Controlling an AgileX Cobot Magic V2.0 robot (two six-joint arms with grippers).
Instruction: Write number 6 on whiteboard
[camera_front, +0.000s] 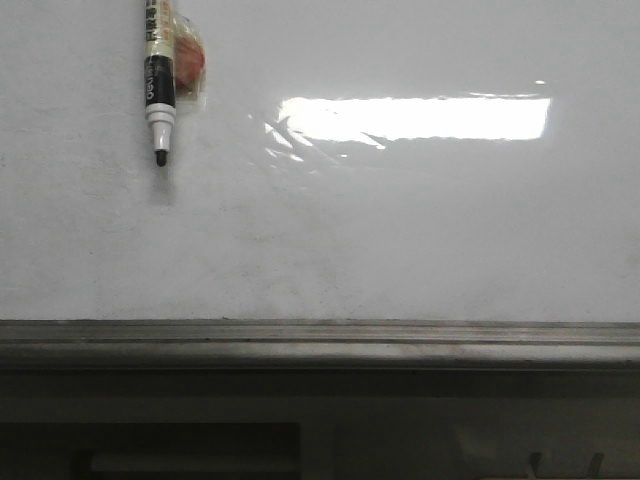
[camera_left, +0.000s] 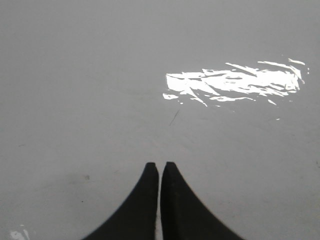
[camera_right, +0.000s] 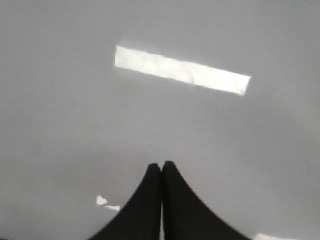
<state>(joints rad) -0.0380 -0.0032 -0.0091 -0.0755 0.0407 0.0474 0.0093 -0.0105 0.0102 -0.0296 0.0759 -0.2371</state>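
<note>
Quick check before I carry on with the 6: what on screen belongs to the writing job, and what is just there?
For the job:
- whiteboard, no 6 on it yet
- marker, uncapped, tip down, hanging at the board's upper left
- left gripper and right gripper, both shut, holding nothing

Just there:
- orange item behind the marker
- ledge
- light glare

The glossy white whiteboard (camera_front: 400, 230) lies bare; only the black-tipped marker (camera_front: 159, 90) hangs far left.

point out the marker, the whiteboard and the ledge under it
black-and-white marker pen (camera_front: 158, 85), front view, on its black barrel
glossy white whiteboard (camera_front: 420, 230), front view, on bare surface
grey metal ledge (camera_front: 320, 340), front view, on its top strip
</note>
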